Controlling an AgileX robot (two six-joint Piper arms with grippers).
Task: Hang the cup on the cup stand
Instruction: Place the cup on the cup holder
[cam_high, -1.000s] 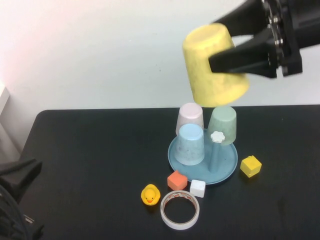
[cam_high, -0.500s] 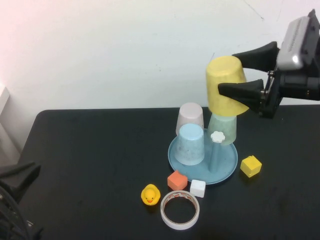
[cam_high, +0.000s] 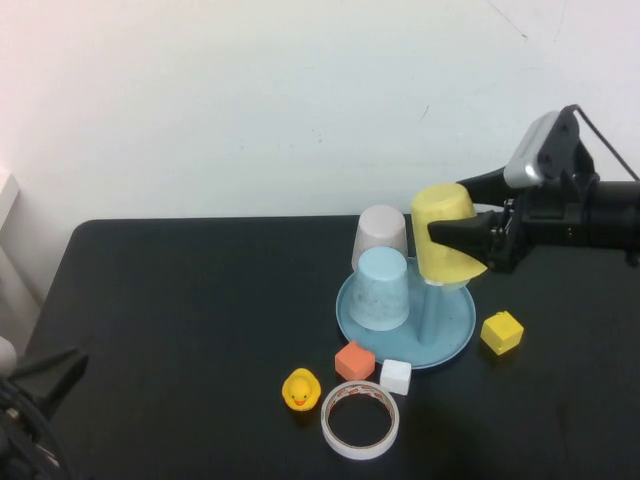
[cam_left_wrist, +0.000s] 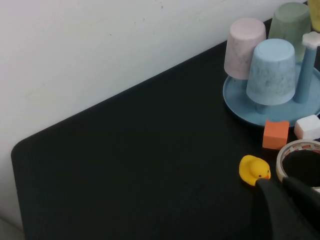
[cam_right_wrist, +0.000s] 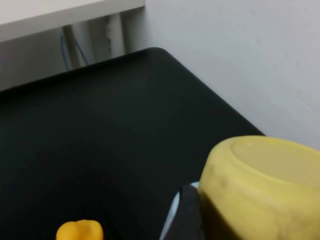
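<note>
One yellow cup (cam_high: 446, 234) is sitting upside down between the fingers of the right pincer (cam_high: 458, 236), which is pinching it just above the cup stand (cam_high: 452, 345) on the surface, while the left pincer (cam_left_wrist: 285, 200), pressed together, is hanging at the far left of the table.

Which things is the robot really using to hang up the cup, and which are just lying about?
Using: yellow cup, upside down in the right gripper; cup stand.

Lying about: blue cup, pink cup, green cup, duck, tape roll, orange block, white block, yellow block. Left gripper is parked, shut.
</note>
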